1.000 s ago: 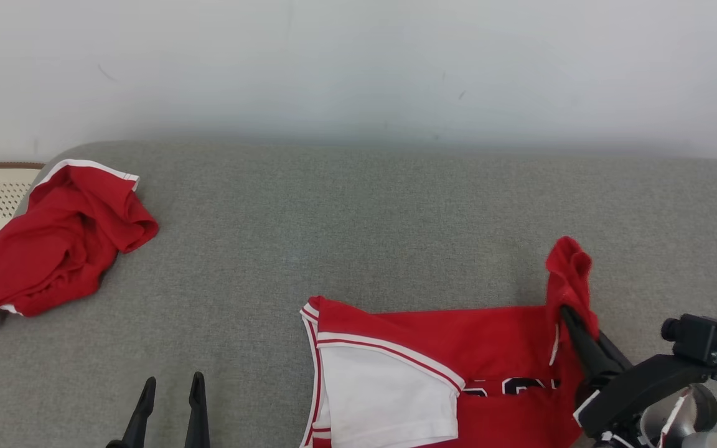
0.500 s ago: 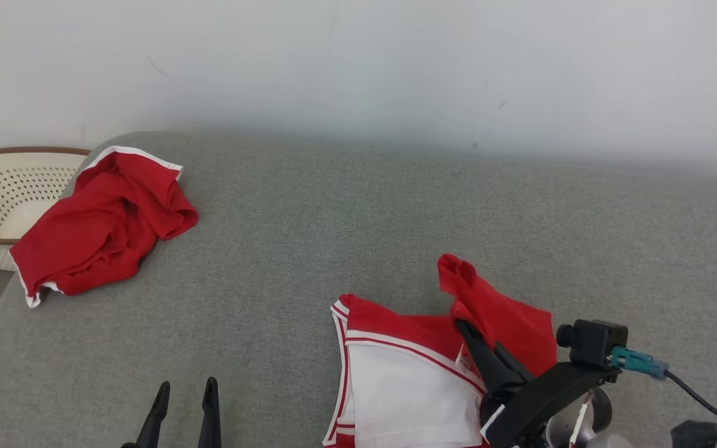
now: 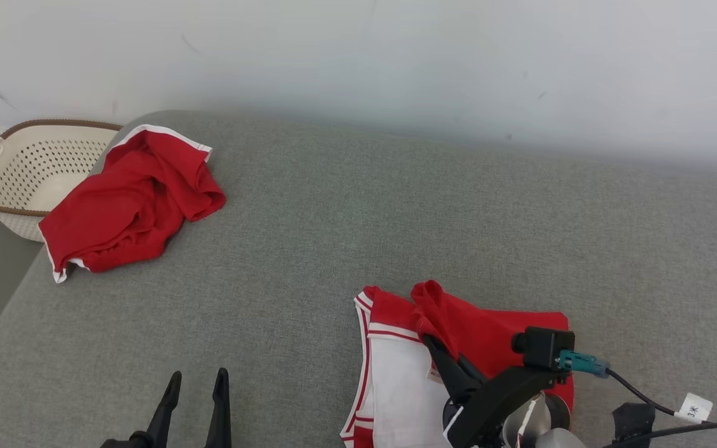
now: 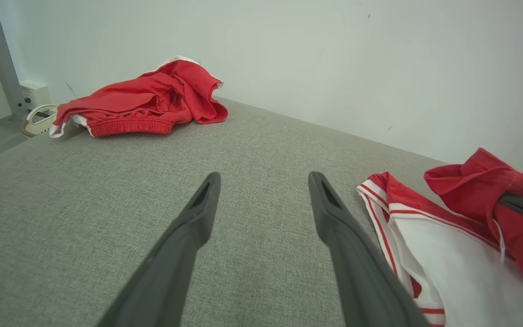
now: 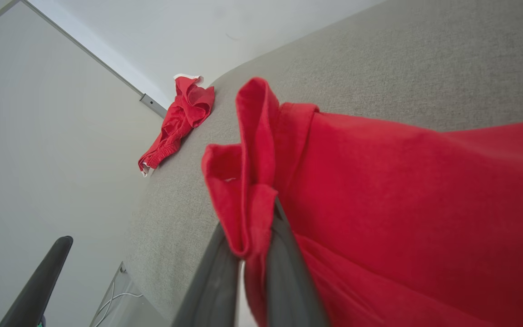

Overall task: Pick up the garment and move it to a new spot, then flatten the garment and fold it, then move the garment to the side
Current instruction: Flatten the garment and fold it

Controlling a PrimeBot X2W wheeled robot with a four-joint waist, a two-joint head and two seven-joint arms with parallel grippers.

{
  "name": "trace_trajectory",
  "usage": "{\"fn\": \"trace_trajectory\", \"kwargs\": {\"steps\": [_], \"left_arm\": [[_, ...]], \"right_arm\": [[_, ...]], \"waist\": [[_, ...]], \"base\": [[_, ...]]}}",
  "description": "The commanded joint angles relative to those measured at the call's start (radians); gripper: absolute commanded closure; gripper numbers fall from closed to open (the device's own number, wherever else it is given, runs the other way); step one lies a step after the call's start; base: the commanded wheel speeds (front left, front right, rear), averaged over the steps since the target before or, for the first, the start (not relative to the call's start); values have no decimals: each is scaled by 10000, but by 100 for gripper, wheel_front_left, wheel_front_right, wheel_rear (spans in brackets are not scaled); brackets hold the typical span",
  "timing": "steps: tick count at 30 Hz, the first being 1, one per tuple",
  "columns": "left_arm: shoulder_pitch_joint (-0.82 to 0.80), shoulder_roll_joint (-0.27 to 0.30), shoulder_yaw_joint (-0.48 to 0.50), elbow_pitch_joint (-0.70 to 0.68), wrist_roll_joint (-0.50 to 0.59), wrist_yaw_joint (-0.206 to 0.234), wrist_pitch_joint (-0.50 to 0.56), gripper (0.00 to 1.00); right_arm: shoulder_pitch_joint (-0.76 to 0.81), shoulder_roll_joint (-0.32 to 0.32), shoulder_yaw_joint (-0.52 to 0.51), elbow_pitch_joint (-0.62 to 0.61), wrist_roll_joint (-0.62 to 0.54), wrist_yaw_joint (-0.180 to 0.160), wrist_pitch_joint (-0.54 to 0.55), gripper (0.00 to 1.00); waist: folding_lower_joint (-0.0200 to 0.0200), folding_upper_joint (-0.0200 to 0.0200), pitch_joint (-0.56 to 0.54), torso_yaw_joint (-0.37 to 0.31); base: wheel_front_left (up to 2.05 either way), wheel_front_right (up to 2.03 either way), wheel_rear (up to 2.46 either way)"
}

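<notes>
Right end effector (image 3: 428,341) pinching one jersey (image 3: 495,330), one crumpled garment (image 3: 128,205), one basket (image 3: 28,168)

Jersey (image 3: 489,330) lower part cut by the bottom edge, right fingers (image 3: 442,364), tips hidden in a jersey fold, basket (image 3: 28,168) left of jersey partly behind shorts (image 3: 128,205), tag (image 3: 693,409) print unreadable

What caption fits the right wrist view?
Right pincer shut on a bunched edge of the red jersey over the grey cushion.

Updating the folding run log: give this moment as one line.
step: fold | right claw: shut on jersey edge, raised over its white side | left claw: open, empty | red shorts: crumpled, far left
</notes>
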Motion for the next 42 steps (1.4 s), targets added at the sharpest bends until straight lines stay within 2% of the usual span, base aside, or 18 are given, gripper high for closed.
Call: {"fn": "trace_trajectory", "kwargs": {"steps": [1,10,11,12,13,19,24,33,39,42], "left_arm": [[-73,-10,-25,52,47,-12,-37,0],[-262,-43,-124,171,-15,-15,-37,0],[-284,-46,-120,178,-19,-15,-37,0],[-297,-48,-119,187,-19,-13,-37,0],[-299,-51,-117,198,-19,-10,-37,0],[-157,-54,-43,247,-17,5,-37,0],[-72,-59,12,214,-17,17,-37,0],[34,-60,99,104,11,-4,-37,0],[11,-62,182,41,54,1,-37,0],[18,-63,222,2,72,14,-37,0]], "right_arm": [[-183,33,197,229,227,5,-208,100],[-798,33,915,1382,816,5,-896,100],[-887,33,980,1535,833,5,-992,63],[-971,35,1061,1628,873,5,-1101,34],[-1026,38,1140,1688,1012,5,-1198,0],[-1355,33,1504,1492,1196,5,-1749,0],[-1444,-128,1157,789,898,5,-2107,0],[-806,-1182,-732,-504,-487,5,-2248,0],[-142,-1427,-2032,-957,-1665,5,-2139,0],[167,-1248,-2564,-1100,-2045,5,-2105,0]], "waist": [[0,0,84,93],[0,0,245,192],[0,0,242,190],[0,0,235,185],[0,0,222,174],[0,0,82,47],[0,0,-12,-60],[0,0,37,-206],[0,0,112,-327],[0,0,156,-384]], "base": [[0,0,0],[0,0,0],[0,0,0],[0,0,0],[0,0,0],[0,0,0],[0,0,0],[0,0,0],[0,0,0],[0,0,0]]}}
